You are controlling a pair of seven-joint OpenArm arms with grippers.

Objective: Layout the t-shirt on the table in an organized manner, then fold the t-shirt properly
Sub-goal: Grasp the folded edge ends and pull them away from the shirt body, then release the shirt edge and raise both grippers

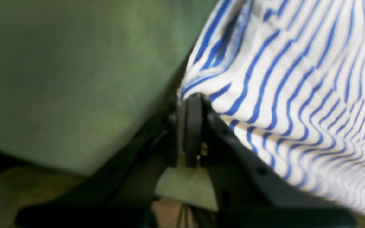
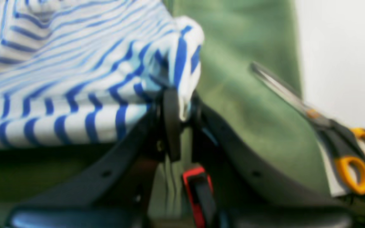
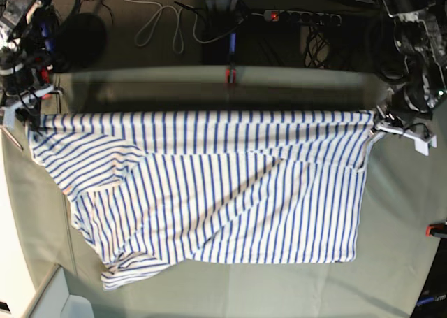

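Observation:
The white t-shirt (image 3: 216, 185) with blue stripes is stretched wide between my two grippers, its top edge taut and the rest lying on the grey-green table (image 3: 391, 248). My left gripper (image 1: 192, 104) is shut on one corner of the t-shirt (image 1: 290, 82); in the base view this gripper (image 3: 378, 119) is at the right. My right gripper (image 2: 177, 101) is shut on the other corner of the t-shirt (image 2: 74, 79); in the base view it (image 3: 29, 114) is at the left. A sleeve bunches at the shirt's lower left.
Scissors with orange handles (image 2: 328, 133) lie on the table's edge beside my right gripper. Cables and a power strip (image 3: 300, 16) lie on the floor beyond the table's far edge. A red clamp (image 3: 229, 75) sits on that far edge.

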